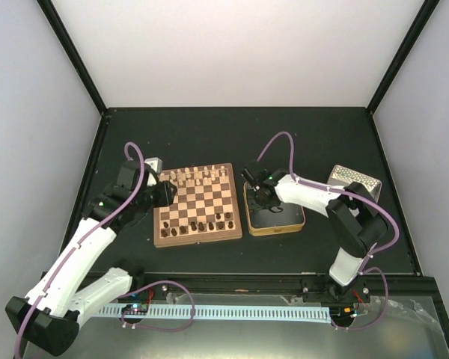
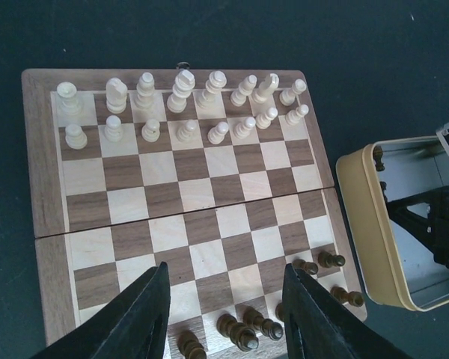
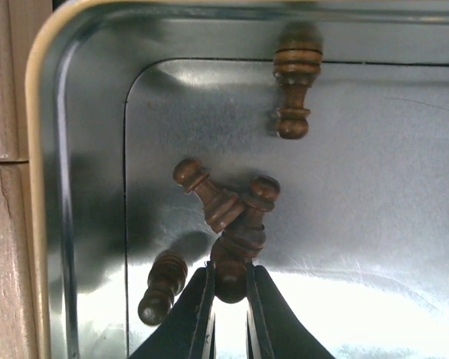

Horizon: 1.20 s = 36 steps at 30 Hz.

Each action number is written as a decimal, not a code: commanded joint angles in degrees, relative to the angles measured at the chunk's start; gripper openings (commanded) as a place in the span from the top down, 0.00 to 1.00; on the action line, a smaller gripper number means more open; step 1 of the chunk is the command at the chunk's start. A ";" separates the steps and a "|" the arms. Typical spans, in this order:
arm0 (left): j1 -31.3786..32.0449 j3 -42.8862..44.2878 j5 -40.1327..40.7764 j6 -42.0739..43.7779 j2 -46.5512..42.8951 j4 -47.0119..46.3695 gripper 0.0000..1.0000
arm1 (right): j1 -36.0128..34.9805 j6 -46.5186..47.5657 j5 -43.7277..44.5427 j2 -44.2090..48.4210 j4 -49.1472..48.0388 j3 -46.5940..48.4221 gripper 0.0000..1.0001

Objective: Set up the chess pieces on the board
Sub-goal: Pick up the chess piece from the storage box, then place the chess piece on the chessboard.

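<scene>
The board (image 1: 198,241) lies at the table's middle. Several dark chess pieces (image 1: 202,224) stand on its near rows, and pale chessmen (image 2: 183,105) fill the far two. My left gripper (image 2: 224,269) hovers open over the near squares with nothing between its fingers, the dark pieces (image 2: 243,329) just below it. My right gripper (image 3: 230,273) is down inside the metal tin (image 3: 37,149), shut on the head of a dark pawn (image 3: 247,228). That pawn leans against a second pawn (image 3: 206,191). Three more dark pieces (image 3: 294,90) lie loose in the tin.
The gold-rimmed tin (image 1: 273,230) sits just right of the board, almost touching its edge. A perforated pale box stands further right behind the right arm. A small pale part of the left arm's wrist sits behind the left gripper (image 1: 165,193). Black frame rails bound the table.
</scene>
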<state>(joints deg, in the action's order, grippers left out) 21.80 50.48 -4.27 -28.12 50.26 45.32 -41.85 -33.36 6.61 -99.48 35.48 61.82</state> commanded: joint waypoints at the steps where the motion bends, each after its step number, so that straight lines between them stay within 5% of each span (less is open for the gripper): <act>1: -0.36 -0.24 3.29 -0.68 -1.90 -1.02 0.57 | -0.80 0.13 2.86 4.51 1.51 1.37 0.96; 15: -0.35 -3.32 12.40 -4.04 -11.24 -2.17 0.53 | -4.26 0.86 -3.40 10.93 4.26 7.58 0.96; 36: -0.36 -4.23 24.87 -6.25 -31.76 -1.91 0.46 | -24.05 3.31 -9.32 -24.76 11.35 46.18 0.95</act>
<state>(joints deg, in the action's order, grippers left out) 21.80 46.24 18.06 -33.65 20.32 44.05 -64.55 -30.74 -0.91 -120.68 43.83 103.72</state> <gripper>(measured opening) 0.532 0.071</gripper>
